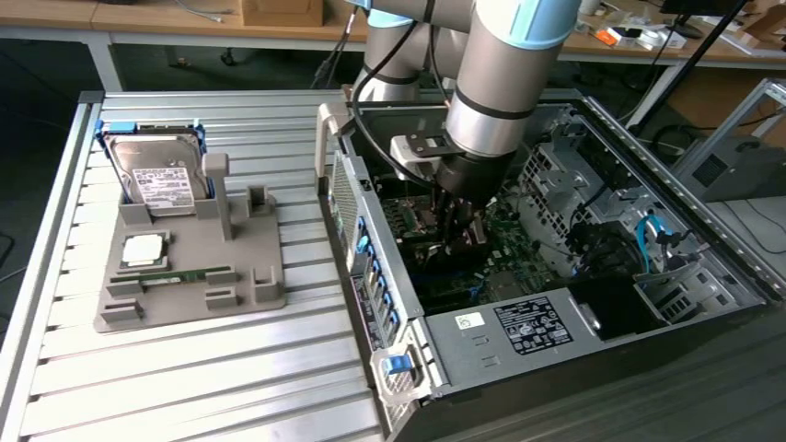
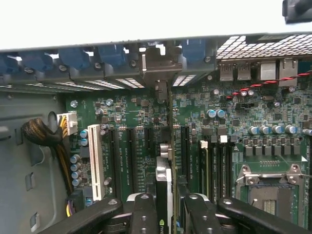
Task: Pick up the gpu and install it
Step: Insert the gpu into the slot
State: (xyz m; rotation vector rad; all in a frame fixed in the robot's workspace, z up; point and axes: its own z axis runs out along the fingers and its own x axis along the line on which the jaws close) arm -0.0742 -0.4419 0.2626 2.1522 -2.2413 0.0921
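Seen edge-on in the wrist view, the gpu (image 2: pixel 164 171) stands upright between my black fingers (image 2: pixel 145 210), green board on one side and black cooler on the other. Its silver end bracket (image 2: pixel 158 68) reaches the rear slot openings of the case. My gripper (image 2: pixel 165 207) is shut on the card's near end, holding it over the long black expansion slots (image 2: pixel 130 158) of the motherboard (image 2: pixel 229 122). Whether the card's edge sits in a slot is hidden. In the exterior view my gripper (image 1: pixel 461 216) reaches down inside the open computer case (image 1: pixel 559 318).
A grey fixture tray (image 1: pixel 246 285) on the slatted table to the exterior view's left holds a hard drive (image 1: pixel 160 175), a CPU chip (image 1: pixel 144 247) and a RAM stick (image 1: pixel 172 274). Inside the case are a white slot (image 2: pixel 95 161), a cable bundle (image 2: pixel 39 134) and the CPU socket (image 2: pixel 270 190).
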